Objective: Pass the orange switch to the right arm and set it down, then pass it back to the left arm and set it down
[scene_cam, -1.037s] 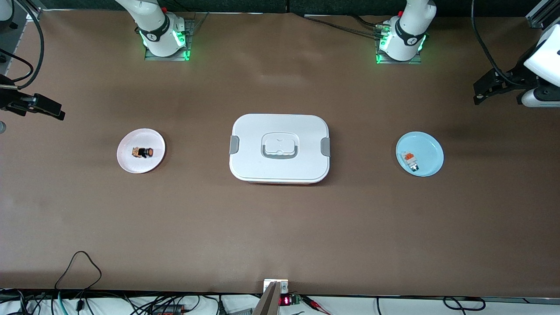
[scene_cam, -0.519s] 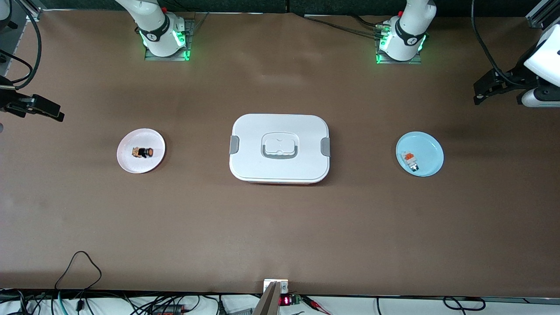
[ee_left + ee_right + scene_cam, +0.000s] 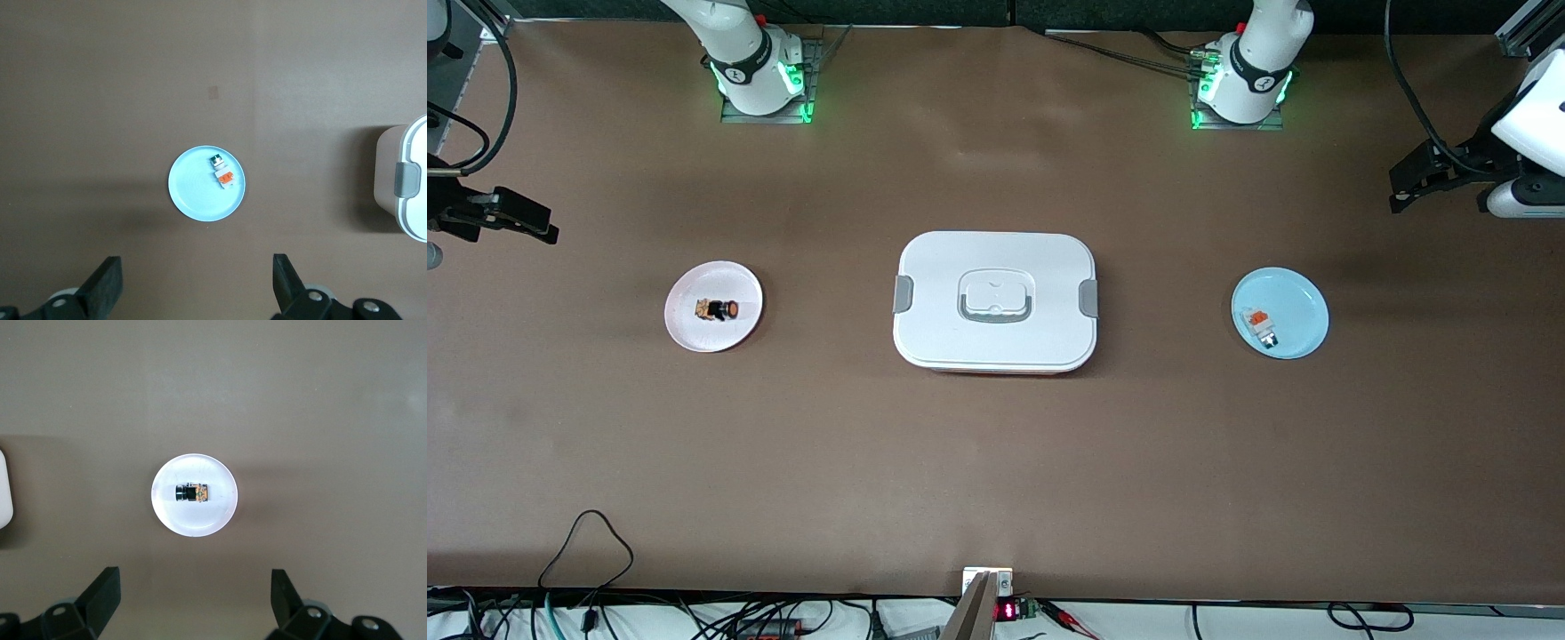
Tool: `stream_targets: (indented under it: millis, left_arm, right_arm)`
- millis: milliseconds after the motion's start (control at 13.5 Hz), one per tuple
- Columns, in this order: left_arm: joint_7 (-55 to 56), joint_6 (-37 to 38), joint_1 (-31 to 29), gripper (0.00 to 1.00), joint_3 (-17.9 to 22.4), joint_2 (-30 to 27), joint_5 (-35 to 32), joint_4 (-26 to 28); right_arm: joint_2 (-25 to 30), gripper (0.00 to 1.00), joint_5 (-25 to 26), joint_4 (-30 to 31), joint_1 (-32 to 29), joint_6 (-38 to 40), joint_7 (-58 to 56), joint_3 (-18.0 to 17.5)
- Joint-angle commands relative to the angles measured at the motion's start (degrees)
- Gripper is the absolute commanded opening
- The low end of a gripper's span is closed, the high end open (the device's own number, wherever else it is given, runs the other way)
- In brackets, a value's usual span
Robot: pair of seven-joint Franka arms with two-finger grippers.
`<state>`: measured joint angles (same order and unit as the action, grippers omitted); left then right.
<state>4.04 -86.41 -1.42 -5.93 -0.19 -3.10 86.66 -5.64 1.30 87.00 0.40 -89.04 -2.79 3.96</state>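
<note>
1. Orange switch (image 3: 718, 309) lies on its side on the pink plate (image 3: 690, 329), toward the right arm's end of the table (image 3: 996, 462). Nothing touches it.
2. Right wrist view: switch (image 3: 191, 493) sits about mid-plate (image 3: 215, 519), black cylinder end and orange block end visible.
3. Box (image 3: 996, 342) is mid-table, lid on, grey clips at both short sides, between the two plates and well apart from each.
4. Blue plate (image 3: 1303, 307) sits toward the left arm's end and carries a small white-and-grey part with an orange-red top (image 3: 1260, 327). Same part (image 3: 222, 176) shows in the left wrist view on the plate (image 3: 193, 197), with a box corner (image 3: 403, 187) at the frame edge.
5. Right hand (image 3: 193, 600): released, fingers (image 3: 100, 593) spread wide, up in the air over the table beside the pink plate, holding nothing. In the front view it shows at the frame edge (image 3: 503, 213).
6. Left hand (image 3: 197, 283): released, fingers (image 3: 287, 280) spread wide, up in the air over the table beside the blue plate, holding nothing. In the front view it shows at the edge (image 3: 1427, 178).
</note>
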Motion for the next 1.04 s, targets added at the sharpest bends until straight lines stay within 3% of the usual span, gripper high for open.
stream_targets:
  millis: [0,963]
  left_arm:
    - [0.0,0.9,-0.3,0.99,0.0,-0.1,0.7,-1.1]
    - [0.0,0.9,-0.3,0.99,0.3,-0.1,0.7,-1.0]
  right_arm:
    - [0.2,1.0,-0.9,-0.6,0.7,0.4,-0.8,0.5]
    - [-0.6,1.0,-1.0,-0.2,1.5,0.4,-0.6,0.1]
